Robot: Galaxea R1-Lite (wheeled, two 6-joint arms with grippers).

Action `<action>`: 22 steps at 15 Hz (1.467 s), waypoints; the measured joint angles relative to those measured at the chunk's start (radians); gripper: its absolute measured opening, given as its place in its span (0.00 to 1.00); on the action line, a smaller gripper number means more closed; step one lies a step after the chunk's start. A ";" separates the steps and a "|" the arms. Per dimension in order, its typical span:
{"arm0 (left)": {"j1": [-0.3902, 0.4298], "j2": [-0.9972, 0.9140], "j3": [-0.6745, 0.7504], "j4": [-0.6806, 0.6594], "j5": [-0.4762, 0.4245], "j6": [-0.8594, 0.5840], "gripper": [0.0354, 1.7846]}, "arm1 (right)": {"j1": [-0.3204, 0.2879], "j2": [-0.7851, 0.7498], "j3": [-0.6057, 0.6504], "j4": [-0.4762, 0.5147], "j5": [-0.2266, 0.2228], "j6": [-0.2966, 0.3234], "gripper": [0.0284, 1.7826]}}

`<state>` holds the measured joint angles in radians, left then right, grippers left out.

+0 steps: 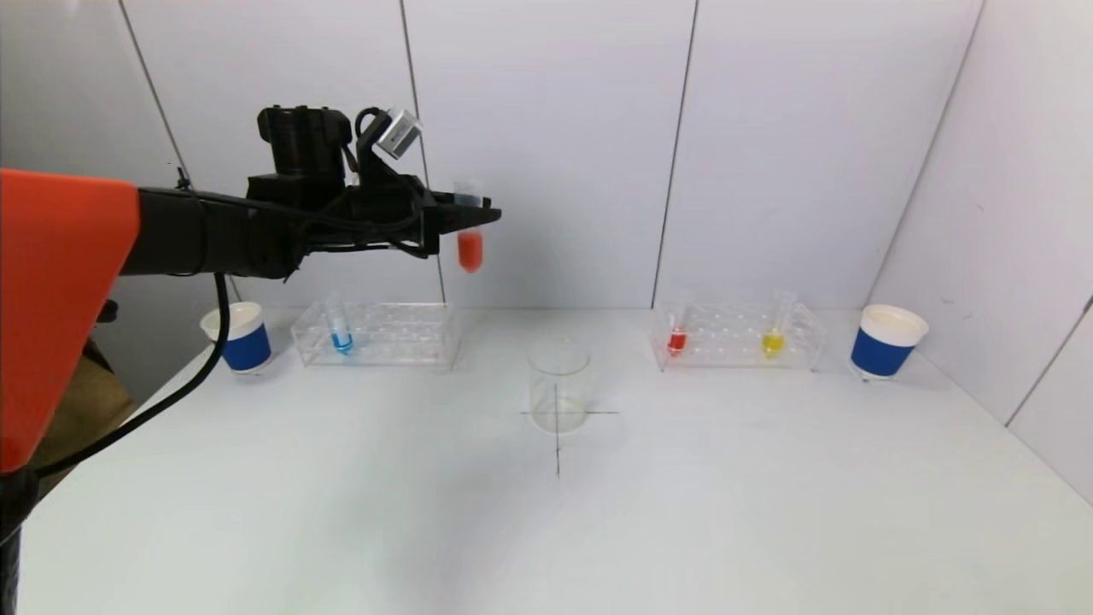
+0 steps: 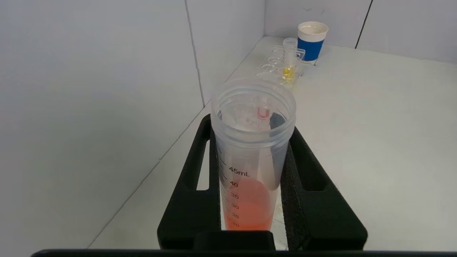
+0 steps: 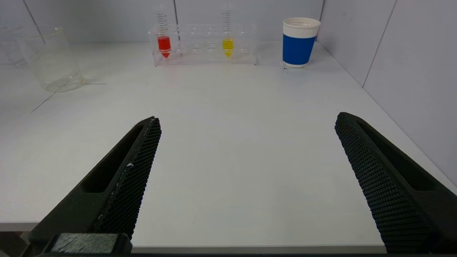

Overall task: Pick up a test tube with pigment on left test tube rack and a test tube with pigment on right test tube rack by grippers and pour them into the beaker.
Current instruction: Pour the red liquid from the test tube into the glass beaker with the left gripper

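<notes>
The left gripper [image 1: 475,220] is raised high above the white table [image 1: 546,530], its two black fingers [image 2: 192,200] pressed tight on an open, uncapped test tube [image 1: 470,226] partly filled with orange-red pigment. The tube hangs upright from the grip. Below the gripper and a little to its right stands the glass beaker [image 1: 558,386], which looks empty, on a cross drawn on the table. Below and behind the gripper is the left rack [image 1: 376,333], holding one blue-filled tube [image 1: 341,329].

The right gripper [image 3: 246,167] hovers high at the near table edge, fingers spread wide, holding nothing. Well ahead of it is the right rack [image 3: 205,44] with a red tube [image 3: 164,35] and a yellow tube [image 3: 227,35]; neither has been picked yet.

Risks, as judgement: tipping from this height could splash pigment past the beaker's mouth. The smooth round tube might twist or slip between the fingers as it tilts.
</notes>
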<state>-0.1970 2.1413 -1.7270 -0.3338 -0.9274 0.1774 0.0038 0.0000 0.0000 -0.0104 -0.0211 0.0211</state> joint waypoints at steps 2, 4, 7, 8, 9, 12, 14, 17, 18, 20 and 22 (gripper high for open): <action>0.010 0.046 -0.047 0.003 -0.034 0.069 0.26 | 0.000 0.000 0.000 0.000 0.000 0.000 0.99; 0.019 0.103 -0.103 0.006 -0.077 0.148 0.26 | 0.000 0.000 0.000 0.000 0.000 0.000 0.99; 0.021 0.191 -0.190 0.008 -0.139 0.235 0.26 | 0.000 0.000 0.000 0.000 0.000 0.000 0.99; 0.020 0.219 -0.210 0.007 -0.164 0.264 0.26 | 0.000 0.000 0.000 0.000 0.000 0.000 0.99; 0.017 0.237 -0.218 0.008 -0.174 0.288 0.26 | 0.000 0.000 0.000 0.000 0.000 0.000 0.99; 0.000 0.279 -0.225 0.008 -0.195 0.379 0.26 | 0.000 0.000 0.000 0.000 0.000 0.000 0.99; -0.005 0.298 -0.222 0.016 -0.207 0.463 0.26 | 0.000 0.000 0.000 0.000 0.000 0.000 0.99; -0.017 0.313 -0.219 0.081 -0.207 0.610 0.26 | 0.000 0.000 0.000 0.000 0.000 0.000 0.99; -0.022 0.314 -0.217 0.098 -0.206 0.659 0.26 | 0.000 0.000 0.000 0.000 0.000 0.000 0.99; -0.033 0.312 -0.215 0.111 -0.203 0.742 0.26 | 0.000 0.000 0.000 0.000 0.000 0.000 0.99; -0.041 0.308 -0.211 0.109 -0.200 0.810 0.26 | 0.000 0.000 0.000 0.000 0.000 0.000 0.99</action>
<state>-0.2377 2.4496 -1.9383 -0.2245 -1.1277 0.9874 0.0043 0.0000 0.0000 -0.0100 -0.0211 0.0215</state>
